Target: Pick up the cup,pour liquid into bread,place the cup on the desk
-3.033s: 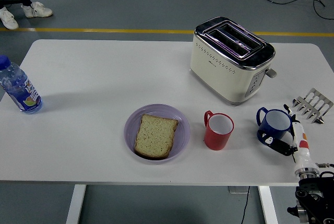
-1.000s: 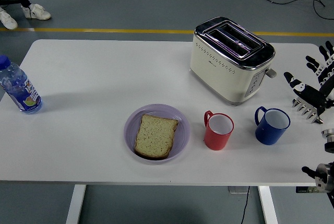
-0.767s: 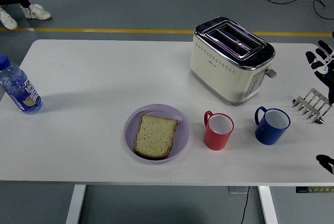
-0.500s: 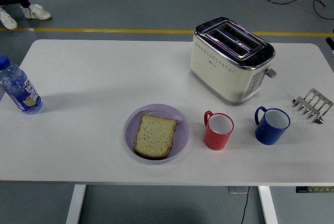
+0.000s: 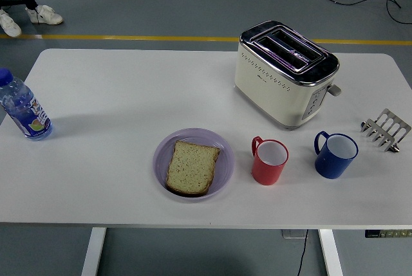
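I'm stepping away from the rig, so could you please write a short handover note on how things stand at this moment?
Hands: neither the left nor the right hand is in view; nothing is held.
Things: the blue cup stands upright on the table at the right, handle to the left. The red cup stands beside it, apart, between it and the purple plate. The bread slice lies flat on the plate. Behind the cups sits the toaster.
Done: both cups stand on the desk; whether any liquid was poured cannot be told.
Left: if no pour was made, pick up a cup, pour onto the bread, set it down.
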